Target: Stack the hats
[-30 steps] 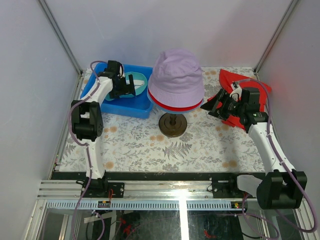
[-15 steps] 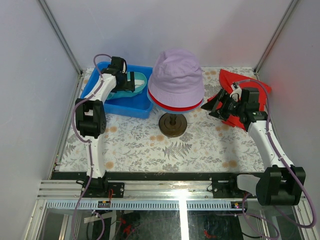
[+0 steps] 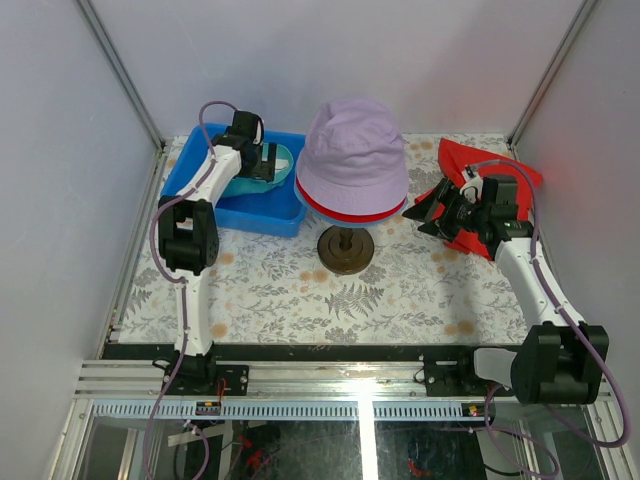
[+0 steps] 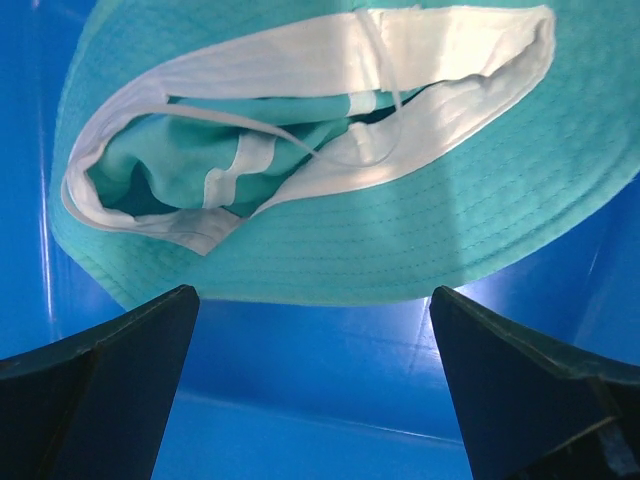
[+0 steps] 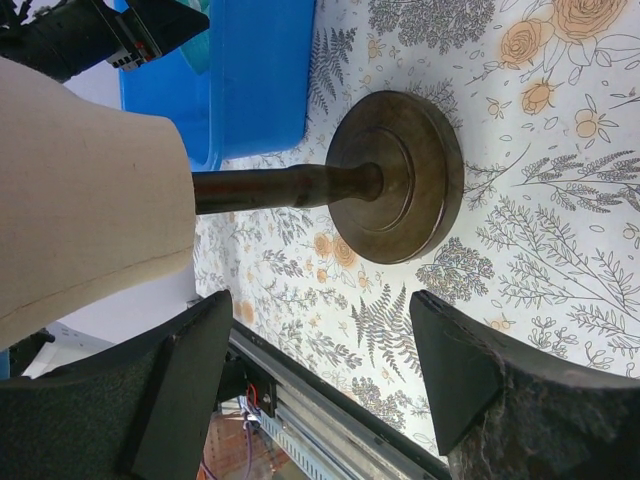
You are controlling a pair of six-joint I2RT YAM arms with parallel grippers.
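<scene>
At the far left corner of the bench, the teal hat lies crown-down in the blue bin, its white-lined opening facing up. The left fingers hover just over it, spread wide and empty. The hat's near brim sits straight ahead between them, and the flattened opening runs crosswise, in line with the fingers' gap. The left arm is plainly the nearer. The lilac hat tops the red hat at the far middle. The right fingers, parted and holding nothing, wait beside that stack.
</scene>
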